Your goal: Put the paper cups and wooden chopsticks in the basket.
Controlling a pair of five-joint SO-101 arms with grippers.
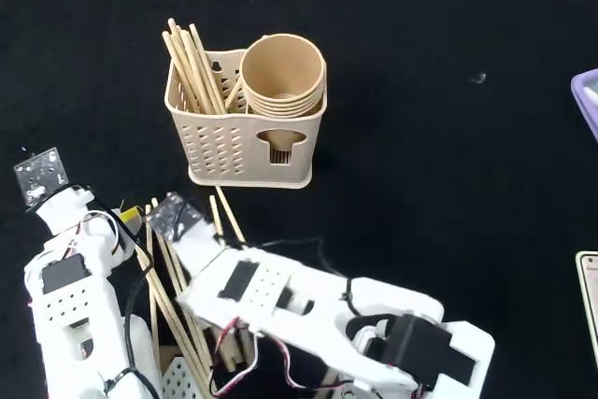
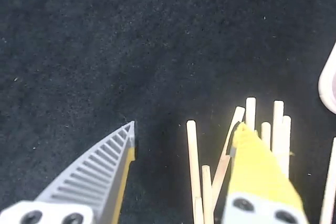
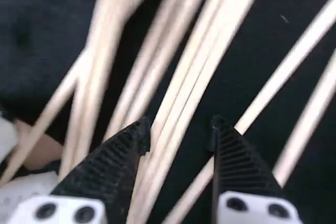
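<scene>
Right claw [image 3: 178,129] open, jaws astride loose chopsticks [image 3: 205,51], left claw [image 2: 186,126] open beside them, lower left of high view, basket [image 1: 224,149] with cups [image 1: 283,72] upper centre

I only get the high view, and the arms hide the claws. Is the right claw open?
Observer: Yes, the right claw is open, with loose chopsticks running between its fingers.
Operator: And the left claw?
Observer: The left claw is open too, its yellow finger beside chopstick ends.
Operator: Is it gripping any?
Observer: No; its grey finger sits apart over bare black table.
</scene>
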